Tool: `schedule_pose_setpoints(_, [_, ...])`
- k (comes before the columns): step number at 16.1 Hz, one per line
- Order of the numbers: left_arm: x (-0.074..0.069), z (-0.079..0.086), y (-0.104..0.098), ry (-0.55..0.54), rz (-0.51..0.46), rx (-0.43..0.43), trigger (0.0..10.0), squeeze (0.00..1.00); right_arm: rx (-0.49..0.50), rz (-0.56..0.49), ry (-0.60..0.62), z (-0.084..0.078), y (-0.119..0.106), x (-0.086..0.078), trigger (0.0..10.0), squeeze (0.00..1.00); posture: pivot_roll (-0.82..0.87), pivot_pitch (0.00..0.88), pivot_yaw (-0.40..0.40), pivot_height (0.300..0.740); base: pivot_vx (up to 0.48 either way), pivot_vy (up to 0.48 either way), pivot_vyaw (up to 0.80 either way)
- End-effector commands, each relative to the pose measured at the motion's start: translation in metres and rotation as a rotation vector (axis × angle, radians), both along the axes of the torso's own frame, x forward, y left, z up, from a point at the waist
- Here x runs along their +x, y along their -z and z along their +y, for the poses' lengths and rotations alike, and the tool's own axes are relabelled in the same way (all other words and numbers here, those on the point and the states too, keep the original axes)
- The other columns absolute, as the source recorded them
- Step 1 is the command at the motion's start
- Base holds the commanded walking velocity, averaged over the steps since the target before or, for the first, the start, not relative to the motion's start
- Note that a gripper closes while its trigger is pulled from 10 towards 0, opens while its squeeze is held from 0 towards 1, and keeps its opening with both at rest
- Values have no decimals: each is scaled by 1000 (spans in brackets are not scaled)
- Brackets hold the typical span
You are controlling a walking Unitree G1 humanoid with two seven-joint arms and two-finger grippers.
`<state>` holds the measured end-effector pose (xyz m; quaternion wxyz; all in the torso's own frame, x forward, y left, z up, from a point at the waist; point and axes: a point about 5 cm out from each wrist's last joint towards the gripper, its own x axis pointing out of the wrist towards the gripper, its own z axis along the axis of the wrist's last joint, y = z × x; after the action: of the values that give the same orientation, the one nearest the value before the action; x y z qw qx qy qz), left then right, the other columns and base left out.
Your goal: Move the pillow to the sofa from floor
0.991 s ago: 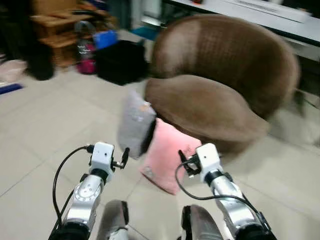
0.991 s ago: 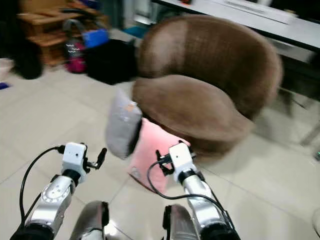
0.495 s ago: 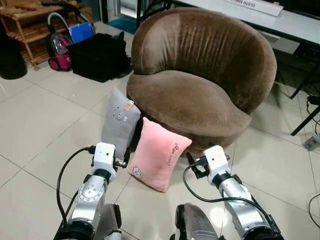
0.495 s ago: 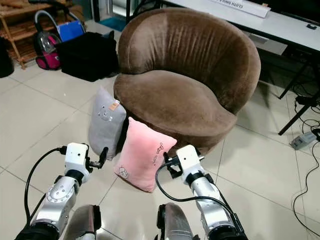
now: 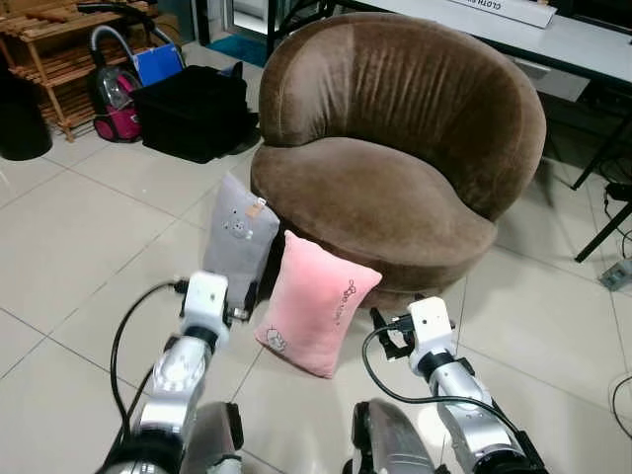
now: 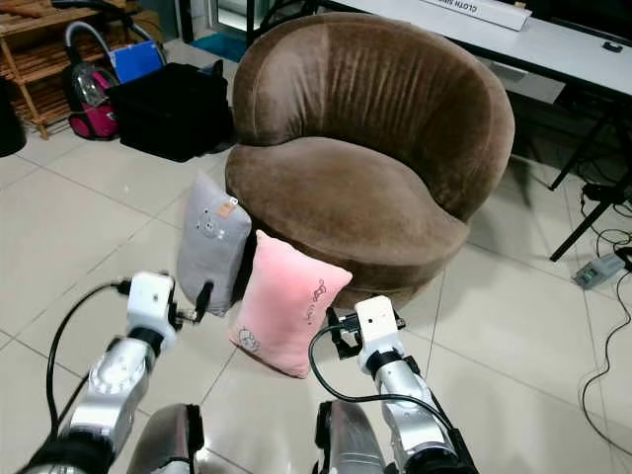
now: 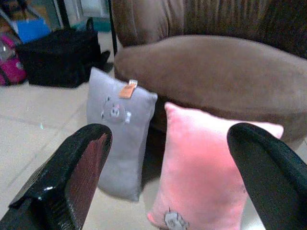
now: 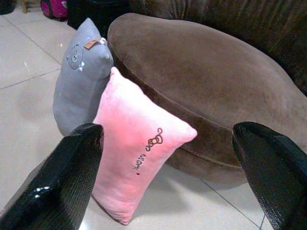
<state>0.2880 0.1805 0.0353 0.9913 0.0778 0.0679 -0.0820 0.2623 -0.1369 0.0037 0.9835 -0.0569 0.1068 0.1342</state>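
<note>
The sofa (image 5: 395,128) is brown matt velvet; the pink pillow (image 5: 318,301) and grey pillow (image 5: 240,237) are soft plush; the floor (image 5: 79,237) is glossy tile.

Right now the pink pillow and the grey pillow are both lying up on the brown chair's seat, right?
No. The pink pillow and the grey pillow both stand on the floor, leaning against the brown chair; the left eye view shows it.

The floor (image 5: 59,227) was pale glossy tile. A black bag (image 5: 195,111), a red vacuum cleaner (image 5: 112,91) and a wooden rack (image 5: 61,59) stood at far left. A white desk (image 5: 583,44) ran behind, cables (image 6: 604,351) lying beneath.
</note>
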Motion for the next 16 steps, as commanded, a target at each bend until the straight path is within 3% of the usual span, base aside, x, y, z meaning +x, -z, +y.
schedule_pose_setpoints(1, [1, -4, -1, 35, -4, 10, 10000, 1000, -6, -10, 26, -5, 0, 1, 10000, 647, -35, 22, -97, 573, 0, 0, 0])
schedule_pose_setpoints(8, [0, -11, 2, 35, 6, -16, 10000, 1000, -20, -37, -14, -3, -6, 5, 10000, 655, -31, 15, -106, 535, 0, 0, 0])
schedule_pose_setpoints(16, [-4, -12, 6, 18, 18, -18, 10000, 1000, -56, -40, 5, -6, -11, 10, 10000, 627, -17, 23, -124, 535, 0, 0, 0])
